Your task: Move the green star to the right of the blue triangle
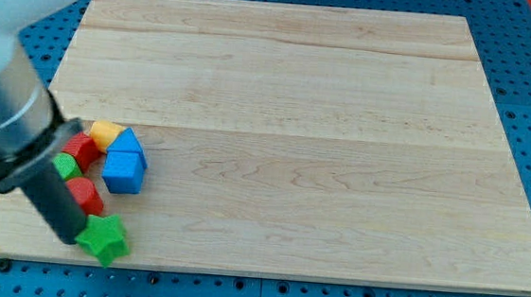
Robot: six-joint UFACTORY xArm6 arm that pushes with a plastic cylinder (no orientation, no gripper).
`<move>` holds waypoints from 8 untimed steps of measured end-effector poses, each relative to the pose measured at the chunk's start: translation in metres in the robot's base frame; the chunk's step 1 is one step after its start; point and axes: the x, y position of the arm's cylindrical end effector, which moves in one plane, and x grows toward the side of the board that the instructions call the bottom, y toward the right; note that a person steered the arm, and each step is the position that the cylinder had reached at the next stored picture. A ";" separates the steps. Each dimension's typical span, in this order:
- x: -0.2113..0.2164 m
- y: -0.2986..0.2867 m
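Observation:
The green star (104, 238) lies near the bottom left corner of the wooden board (324, 125). My tip (70, 238) touches the star's left side. The blue triangle (126, 141) sits above it in a cluster, touching a blue cube (124, 172) just below it. The star is below and slightly left of the blue triangle.
The cluster at the view's left also holds a yellow block (105, 133), a red block (81, 147), a green block (65, 166) and a second red block (85, 195). The arm's thick body (3, 99) covers the board's left edge. The bottom edge is just under the star.

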 end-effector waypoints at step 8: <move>0.023 0.155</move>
